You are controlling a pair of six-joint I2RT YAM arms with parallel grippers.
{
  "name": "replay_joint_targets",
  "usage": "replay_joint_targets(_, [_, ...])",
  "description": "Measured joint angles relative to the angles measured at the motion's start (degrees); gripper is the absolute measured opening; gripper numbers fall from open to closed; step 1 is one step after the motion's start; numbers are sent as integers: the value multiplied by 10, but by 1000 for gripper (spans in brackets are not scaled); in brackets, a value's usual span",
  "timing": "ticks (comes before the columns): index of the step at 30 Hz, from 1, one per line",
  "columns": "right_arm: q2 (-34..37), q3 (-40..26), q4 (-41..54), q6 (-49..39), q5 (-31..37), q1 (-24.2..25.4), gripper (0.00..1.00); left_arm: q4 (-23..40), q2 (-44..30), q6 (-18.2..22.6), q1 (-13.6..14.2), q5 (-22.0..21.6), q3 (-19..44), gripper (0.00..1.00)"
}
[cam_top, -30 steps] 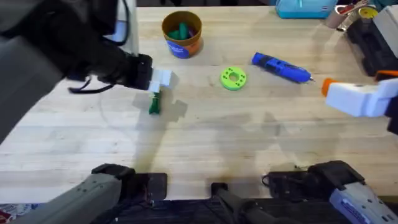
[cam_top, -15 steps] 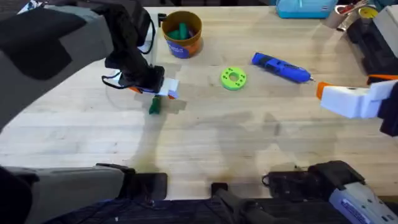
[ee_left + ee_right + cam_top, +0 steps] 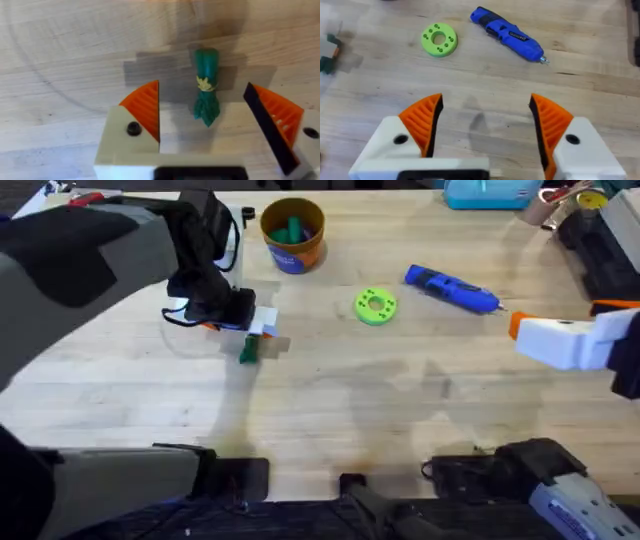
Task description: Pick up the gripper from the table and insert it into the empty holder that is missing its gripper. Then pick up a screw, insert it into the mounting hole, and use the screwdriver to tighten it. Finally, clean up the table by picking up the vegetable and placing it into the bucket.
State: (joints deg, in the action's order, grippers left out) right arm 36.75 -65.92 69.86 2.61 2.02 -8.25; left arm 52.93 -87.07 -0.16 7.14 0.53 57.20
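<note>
I have the left gripper [image 3: 202, 127] spread wide over the green vegetable [image 3: 206, 86], which lies on the table [image 3: 330, 410] between its pads; the bucket [image 3: 293, 235] sits beyond, the screwdriver [image 3: 452, 289] further right, and my right gripper [image 3: 485, 125] hangs wide open, empty

bare table [image 3: 75, 55] around vegetable [image 3: 206, 85], bucket [image 3: 293, 248] well apart
</note>
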Motion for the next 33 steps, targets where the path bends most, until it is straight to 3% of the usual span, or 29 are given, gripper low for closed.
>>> replay_joint_targets(9, [0, 0, 0, 0, 0, 0, 998, 1, -3, 2, 0, -17, 0, 986])
replay_joint_targets(18, [0, 0, 0, 0, 0, 0, 998, -6, -56, 2, 0, -15, -1, 986])
replay_joint_targets(33, [0, 0, 0, 0, 0, 0, 998, -6, -56, 2, 0, -15, -1, 986])
